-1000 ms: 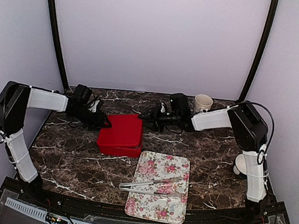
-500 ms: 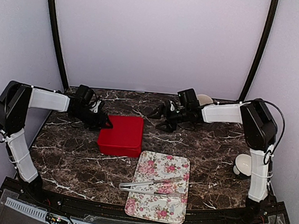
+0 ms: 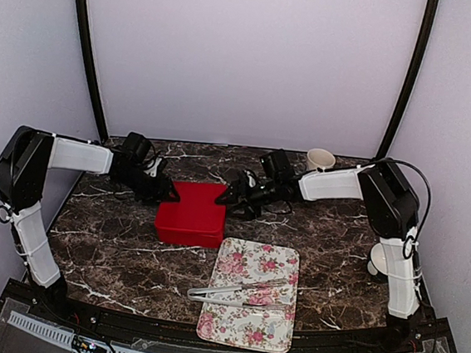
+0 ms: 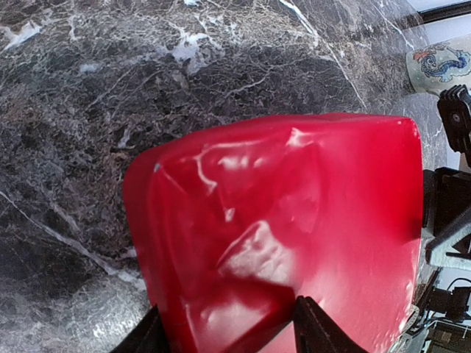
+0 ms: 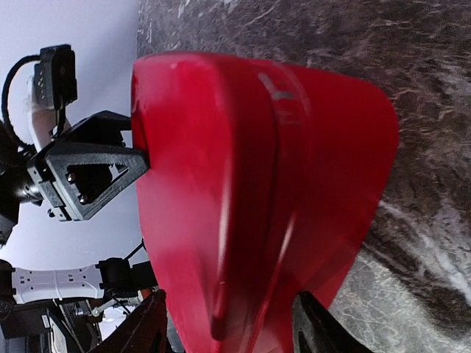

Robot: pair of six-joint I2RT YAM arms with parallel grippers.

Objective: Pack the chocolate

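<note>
— Chocolate: can you see any?
— None shows (I judge it sits inside the closed glossy red plastic box (image 3: 190,214)). Your left gripper (image 3: 165,193) straddles the box's far-left corner, your right gripper (image 3: 230,196) its far-right corner. Whether either one pinches, I cannot tell.
— Risk?
— Uneven pulls from your two arms could skew the lid or drag the box, spilling pieces.

Red box (image 3: 190,214): glossy smooth plastic. Table (image 3: 112,248): dark white-veined marble look, polished. Tongs (image 3: 237,292): shiny metal.
</note>
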